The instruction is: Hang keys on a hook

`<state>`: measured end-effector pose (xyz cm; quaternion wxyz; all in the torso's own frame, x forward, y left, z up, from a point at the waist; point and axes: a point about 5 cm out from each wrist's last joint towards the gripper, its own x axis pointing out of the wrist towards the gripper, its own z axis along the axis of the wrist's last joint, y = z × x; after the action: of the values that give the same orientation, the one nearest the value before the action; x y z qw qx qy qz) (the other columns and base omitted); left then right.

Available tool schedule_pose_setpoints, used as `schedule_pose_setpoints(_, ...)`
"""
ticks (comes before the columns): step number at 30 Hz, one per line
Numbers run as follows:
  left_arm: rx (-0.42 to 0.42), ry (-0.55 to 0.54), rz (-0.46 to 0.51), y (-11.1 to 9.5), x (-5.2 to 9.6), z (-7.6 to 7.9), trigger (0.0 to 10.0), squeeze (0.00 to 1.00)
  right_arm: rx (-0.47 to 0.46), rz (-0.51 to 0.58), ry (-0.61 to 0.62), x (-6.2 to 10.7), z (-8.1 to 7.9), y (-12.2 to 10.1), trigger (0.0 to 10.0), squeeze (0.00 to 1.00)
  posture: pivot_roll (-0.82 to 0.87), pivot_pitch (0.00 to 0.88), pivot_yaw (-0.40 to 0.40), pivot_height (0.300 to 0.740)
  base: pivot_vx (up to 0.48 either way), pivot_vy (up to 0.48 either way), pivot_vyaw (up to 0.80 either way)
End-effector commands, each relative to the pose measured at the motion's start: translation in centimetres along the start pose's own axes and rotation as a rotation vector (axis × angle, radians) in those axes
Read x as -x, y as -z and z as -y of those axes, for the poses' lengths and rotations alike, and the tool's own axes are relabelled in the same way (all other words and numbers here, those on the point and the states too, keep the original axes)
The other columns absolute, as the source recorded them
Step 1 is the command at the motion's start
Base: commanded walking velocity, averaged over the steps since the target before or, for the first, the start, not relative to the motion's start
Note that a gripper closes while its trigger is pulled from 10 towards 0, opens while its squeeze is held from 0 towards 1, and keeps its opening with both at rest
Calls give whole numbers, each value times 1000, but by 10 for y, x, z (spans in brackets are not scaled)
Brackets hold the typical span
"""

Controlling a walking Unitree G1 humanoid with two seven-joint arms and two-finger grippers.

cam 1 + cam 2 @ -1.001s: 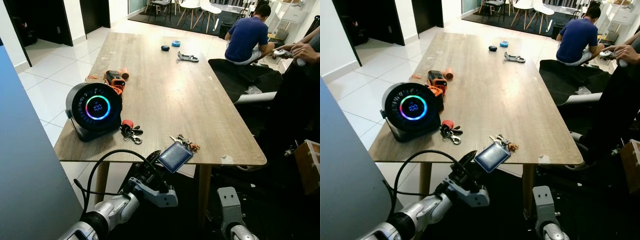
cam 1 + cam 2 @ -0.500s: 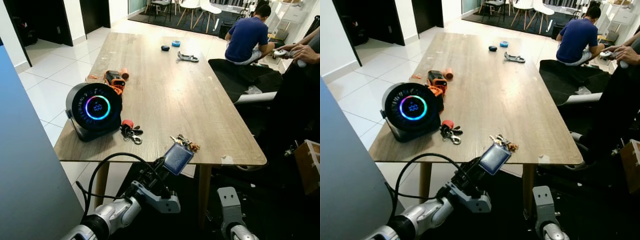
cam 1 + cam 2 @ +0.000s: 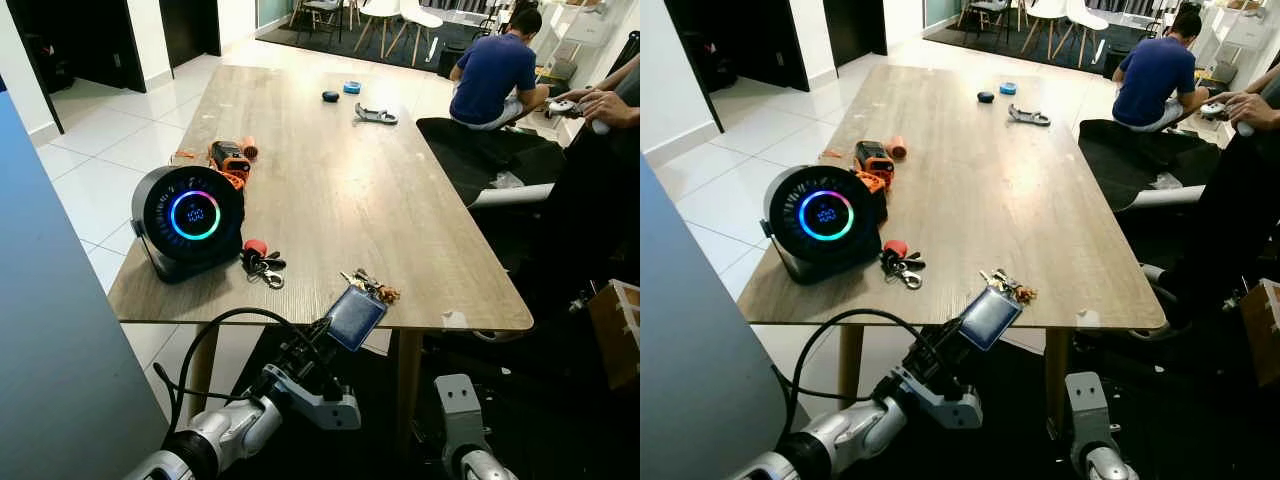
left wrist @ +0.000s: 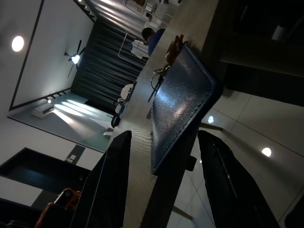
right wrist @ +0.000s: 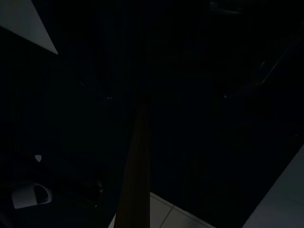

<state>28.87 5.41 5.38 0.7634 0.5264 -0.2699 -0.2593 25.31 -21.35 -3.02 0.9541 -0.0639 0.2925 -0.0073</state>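
A: Wood first: long pale table (image 3: 340, 190), running away towards a seated person (image 3: 492, 68) in a blue shirt.

B: And on it, nearest?

A: Round black device (image 3: 190, 220) with a glowing coloured ring, at the near left corner. Just beside it, a small key bunch with a red tag (image 3: 262, 266).

B: Not the bunch in hand, though?

A: No. Below the near edge, reaching up on its silver arm: left gripper (image 4: 164, 142). Spread apart, with one black finger (image 4: 111, 180) on either side of the blue leather tag (image 3: 355, 314). Not clamped, by the look of the wrist view, with a gap on both sides.

B: Right arm (image 3: 458, 415)?

A: Hangs idle, low beside the table leg.

B: Where exactly are the keys (image 3: 368, 285)?

A: Lying on the tabletop at the near edge, with the tag sticking out over the edge and tilted, between the fingers.

B: So which step?

A: Probably the pick-up, at the point of closing. Nothing lifted yet and nothing hung.

B: Next move?

A: Needs a firm squeeze on the flat of the tag, then a slow draw off the edge so that the metal bunch trails free without snagging. After that, calls for finding the hook.
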Motion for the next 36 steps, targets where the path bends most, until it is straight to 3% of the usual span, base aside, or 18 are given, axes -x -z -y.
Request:
schedule_pose_setpoints(1, 8, 27, 18, -8, -3, 7, 10000, 0, -3, -30, 10, 4, 3, 10, 10000, 0, 40, 150, -66, 740, 0, 0, 0)
schedule_pose_setpoints(27, 20, 13, 15, -16, -18, 4, 10000, 0, 5, -33, 1, 5, 1, 12, 10000, 0, 34, 189, -68, 740, 0, 0, 0)
schedule_pose_setpoints(29, 22, 15, 12, -15, -18, 3, 8431, 0, 5, -33, 1, 5, 1, 12, 10000, 0, 35, 186, -67, 740, 0, 0, 0)
schedule_pose_setpoints(30, 23, 16, 12, -15, -18, 3, 8431, 0, 5, -33, 1, 5, 1, 12, 10000, 0, 35, 186, -67, 740, 0, 0, 0)
schedule_pose_setpoints(31, 24, 16, 11, -15, -18, 3, 3961, 0, 5, -33, 1, 4, 1, 12, 10000, 0, 36, 185, -67, 740, 0, 0, 0)
schedule_pose_setpoints(32, 24, 16, 11, -15, -18, 3, 3961, 0, 5, -33, 1, 4, 1, 12, 10000, 0, 36, 185, -67, 740, 0, 0, 0)
schedule_pose_setpoints(33, 26, 17, 10, -15, -17, 3, 1725, 0, 4, -34, 1, 4, 1, 12, 10000, 0, 37, 183, -66, 740, 0, 0, 0)
schedule_pose_setpoints(34, 27, 18, 10, -14, -17, 4, 1059, 0, 4, -34, 1, 4, 1, 12, 10000, 0, 38, 181, -65, 740, 0, 0, 0)
schedule_pose_setpoints(36, 28, 19, 9, -14, -17, 4, 1059, 0, 4, -34, 1, 4, 1, 12, 10000, 0, 38, 181, -65, 740, 0, 0, 0)
